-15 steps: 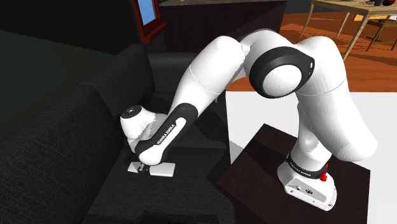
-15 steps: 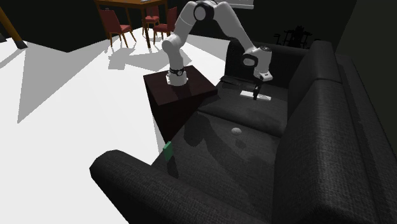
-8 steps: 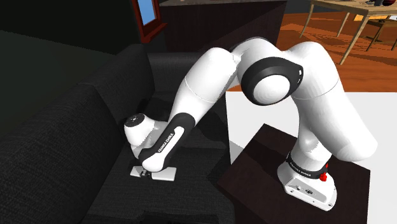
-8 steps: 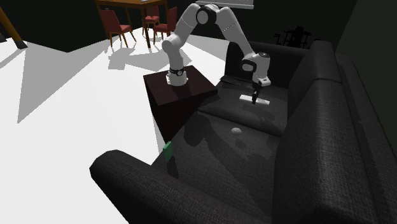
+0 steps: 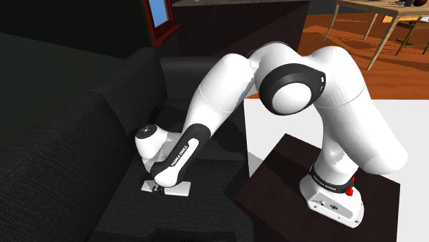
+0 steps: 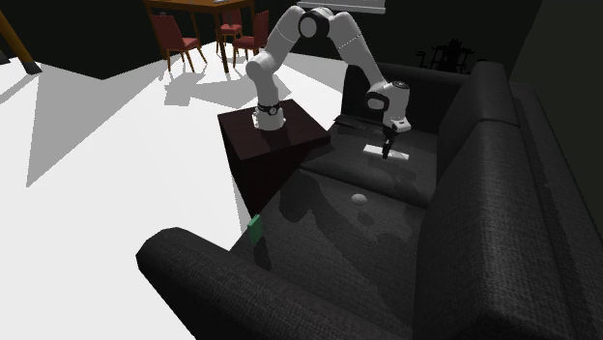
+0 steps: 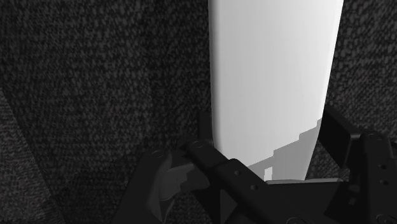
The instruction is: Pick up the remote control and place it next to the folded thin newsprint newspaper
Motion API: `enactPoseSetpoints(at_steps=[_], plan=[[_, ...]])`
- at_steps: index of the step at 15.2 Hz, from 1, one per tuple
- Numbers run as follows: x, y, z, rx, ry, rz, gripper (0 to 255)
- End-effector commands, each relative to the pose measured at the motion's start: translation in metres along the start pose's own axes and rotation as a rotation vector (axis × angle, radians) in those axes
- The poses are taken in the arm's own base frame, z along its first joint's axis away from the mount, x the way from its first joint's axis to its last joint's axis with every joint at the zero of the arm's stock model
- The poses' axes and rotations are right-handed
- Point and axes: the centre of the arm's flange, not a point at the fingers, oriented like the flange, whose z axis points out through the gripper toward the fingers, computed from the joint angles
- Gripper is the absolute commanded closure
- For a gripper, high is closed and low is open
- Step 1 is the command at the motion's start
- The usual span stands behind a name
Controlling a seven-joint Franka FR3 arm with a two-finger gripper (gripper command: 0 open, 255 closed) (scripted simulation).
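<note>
The black tool (image 7: 267,130) stands low over the sofa (image 6: 454,241), its two fingers (image 7: 205,130) closed against the long edges of the remote control (image 7: 273,63), with no gap showing on either side; how hard they press cannot be told. The remote lies flat on the end seat cushion (image 6: 343,174) beside the stand (image 6: 275,145), nearer the cushion's back edge than its front; the shoulder view has it (image 5: 180,188) under the white forearm.

The risk, as judged here: the remote is a plain white slab, smooth, thin and tapering slightly towards the tool, so the fingers may slide along that taper and let it tip or drop on the lift; the grip also sits towards one end, which would let the long free end sag. The cushion is a coarse, dark weave, soft enough to give under a downward push and to snag a fingertip. Which dark shape is the newspaper cannot be told.
</note>
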Motion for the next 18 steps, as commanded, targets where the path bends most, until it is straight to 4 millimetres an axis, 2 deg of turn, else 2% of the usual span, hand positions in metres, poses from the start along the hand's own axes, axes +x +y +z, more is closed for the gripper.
enactPoseSetpoints(at_steps=[1,6,10,18], plan=[[0.000,0.000,0.000,0.000,0.000,0.000,0],[0.000,0.000,0.000,0.000,0.000,0.000,0],[0.000,0.000,-0.050,0.000,0.000,0.000,0],[0.000,0.000,-0.050,0.000,0.001,0.000,0]])
